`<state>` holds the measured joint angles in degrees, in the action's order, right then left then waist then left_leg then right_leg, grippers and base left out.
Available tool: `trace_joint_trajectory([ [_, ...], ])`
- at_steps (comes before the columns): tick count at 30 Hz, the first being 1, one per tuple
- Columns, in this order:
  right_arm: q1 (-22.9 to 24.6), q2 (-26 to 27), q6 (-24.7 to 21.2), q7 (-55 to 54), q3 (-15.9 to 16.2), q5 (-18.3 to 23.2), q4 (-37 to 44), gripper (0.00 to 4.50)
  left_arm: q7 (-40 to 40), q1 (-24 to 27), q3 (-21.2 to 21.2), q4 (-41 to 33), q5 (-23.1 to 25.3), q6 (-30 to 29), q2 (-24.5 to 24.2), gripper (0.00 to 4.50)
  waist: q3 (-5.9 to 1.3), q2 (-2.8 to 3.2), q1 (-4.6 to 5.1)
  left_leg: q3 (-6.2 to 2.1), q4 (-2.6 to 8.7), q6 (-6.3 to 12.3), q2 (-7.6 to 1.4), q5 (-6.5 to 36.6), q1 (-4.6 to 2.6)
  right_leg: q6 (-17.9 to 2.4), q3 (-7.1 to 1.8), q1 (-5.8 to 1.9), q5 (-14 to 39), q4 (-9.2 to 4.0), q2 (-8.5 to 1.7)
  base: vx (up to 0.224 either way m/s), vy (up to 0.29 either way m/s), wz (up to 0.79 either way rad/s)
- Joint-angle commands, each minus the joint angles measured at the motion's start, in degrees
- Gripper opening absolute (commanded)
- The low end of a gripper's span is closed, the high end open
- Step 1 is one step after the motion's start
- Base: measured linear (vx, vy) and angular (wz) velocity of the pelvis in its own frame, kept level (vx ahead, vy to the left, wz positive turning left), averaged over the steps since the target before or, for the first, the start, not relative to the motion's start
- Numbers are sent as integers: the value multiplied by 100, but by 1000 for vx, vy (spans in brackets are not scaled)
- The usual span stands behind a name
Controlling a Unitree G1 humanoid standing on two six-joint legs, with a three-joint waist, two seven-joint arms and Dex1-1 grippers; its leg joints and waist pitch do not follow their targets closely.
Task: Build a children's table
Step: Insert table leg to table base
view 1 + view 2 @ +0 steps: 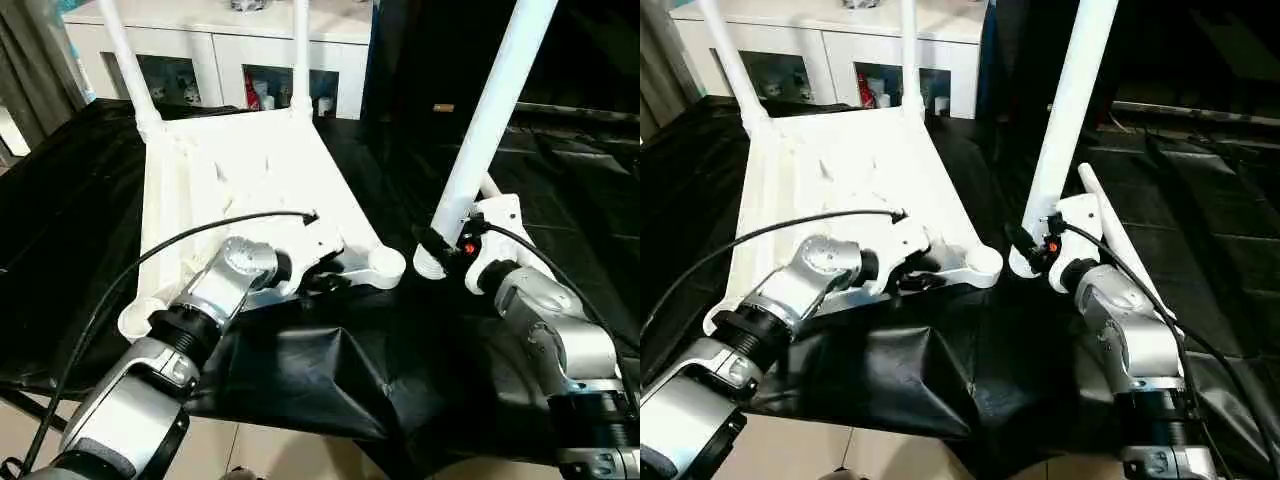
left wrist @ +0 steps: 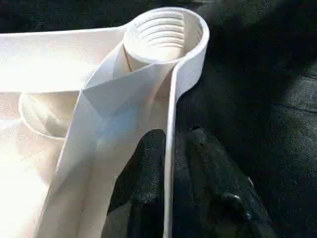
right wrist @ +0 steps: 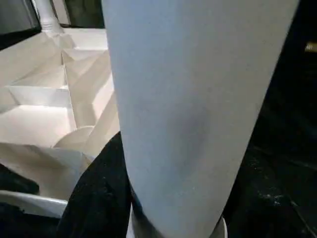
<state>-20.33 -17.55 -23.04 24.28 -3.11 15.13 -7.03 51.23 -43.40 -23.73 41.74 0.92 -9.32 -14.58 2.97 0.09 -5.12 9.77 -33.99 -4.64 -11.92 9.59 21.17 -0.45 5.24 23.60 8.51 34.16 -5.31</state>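
Observation:
The white tabletop (image 1: pixel 250 170) lies upside down on the black cloth, ribs up. Two legs (image 1: pixel 125 60) (image 1: pixel 300 50) stand in its far corner sockets. My left gripper (image 1: pixel 325 280) sits at the near rim beside the empty near-right socket (image 1: pixel 385 264). In the left wrist view its fingers (image 2: pixel 143 173) are closing on the thin rim, one on each side, just short of the threaded socket (image 2: pixel 163 29). My right gripper (image 1: pixel 445 250) is shut on a third leg (image 1: pixel 490 120), held tilted with its lower end just right of that socket. Another leg (image 1: pixel 1110 225) lies behind the right gripper.
The black cloth (image 1: pixel 330 370) drapes over the front edge of the work surface, in folds between my forearms. A white cabinet (image 1: pixel 230 60) with glass doors stands behind the tabletop. A black cable (image 1: pixel 200 230) runs across the tabletop along my left arm.

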Motion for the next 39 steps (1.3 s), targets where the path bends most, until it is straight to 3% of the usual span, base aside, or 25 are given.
trace_joint_trajectory([
  [1,17,-65,30,33,-11,-29,102,192,190,-108,81,24,-39,13,-5,82,-418,10,-6,4,406,28,-61,1526,-59,-976,-239,-346,1616,-429,-269,0,0,0],
  [13,-81,-131,8,204,44,-21,67,192,302,-45,128,133,88,97,-29,0,-416,-29,-7,10,406,88,-69,1406,-53,-994,-245,-346,1557,-408,-274,0,0,0],
  [20,-135,-148,-9,341,119,-6,55,192,261,-1,114,159,172,143,-27,0,-407,-52,-10,10,411,97,-73,1418,-49,-906,-248,-335,1777,-429,-285,0,0,0],
  [23,-155,-142,-5,365,123,-14,36,192,326,1,172,128,104,52,-17,58,-407,-60,-6,13,410,103,-73,1404,-48,-918,-249,-332,1743,-430,-283,0,0,0],
  [28,-165,-141,0,398,142,-4,33,192,188,-25,219,226,222,204,-16,70,-403,-58,-9,15,409,113,-64,1408,-42,-868,-247,-328,1826,-441,-279,0,0,0],
  [35,-157,-136,-5,440,133,-3,48,192,205,-10,217,273,264,213,-40,73,-399,-53,-10,9,417,103,-72,1438,-44,-865,-246,-324,1853,-445,-285,0,0,0],
  [39,-145,-129,-19,449,139,1,76,192,281,-5,280,265,201,192,-36,36,-400,-62,-7,11,416,109,-70,1435,-45,-881,-245,-322,1843,-445,-286,0,0,0],
])
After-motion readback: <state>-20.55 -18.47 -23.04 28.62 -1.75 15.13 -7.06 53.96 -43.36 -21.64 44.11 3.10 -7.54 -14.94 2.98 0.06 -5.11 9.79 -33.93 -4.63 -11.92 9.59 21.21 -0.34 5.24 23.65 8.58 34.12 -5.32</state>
